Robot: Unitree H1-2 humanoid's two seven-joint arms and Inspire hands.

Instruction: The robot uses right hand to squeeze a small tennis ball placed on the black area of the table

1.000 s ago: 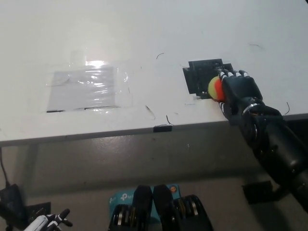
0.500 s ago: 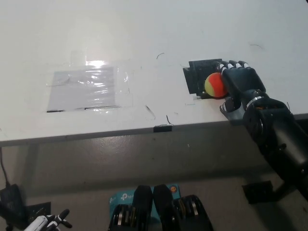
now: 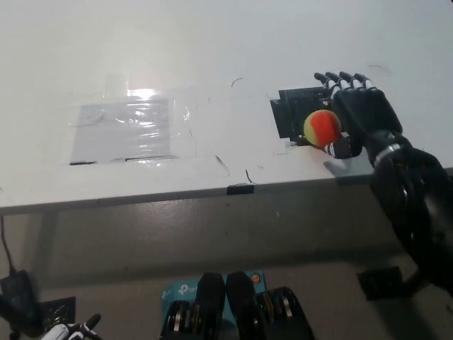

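The right hand (image 3: 357, 113) is raised open with fingers spread beside the ball (image 3: 323, 128) on the black patch (image 3: 290, 117), apparently between squeezes, needing to close around it next.

Small orange-yellow tennis ball (image 3: 323, 127) on black square patch (image 3: 296, 113), right-centre frame, on white worktop (image 3: 212, 57). Black right hand (image 3: 361, 113) just right of ball. Clear taped plastic sheet (image 3: 127, 129) left-centre. White left hand (image 3: 71, 330) bottom left corner.

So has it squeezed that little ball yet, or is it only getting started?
The ball sits on the black area of the table. The black right hand is beside it with fingers spread, not gripping, so I can't tell whether a squeeze is done or still to come. The white left hand rests low, out of play.
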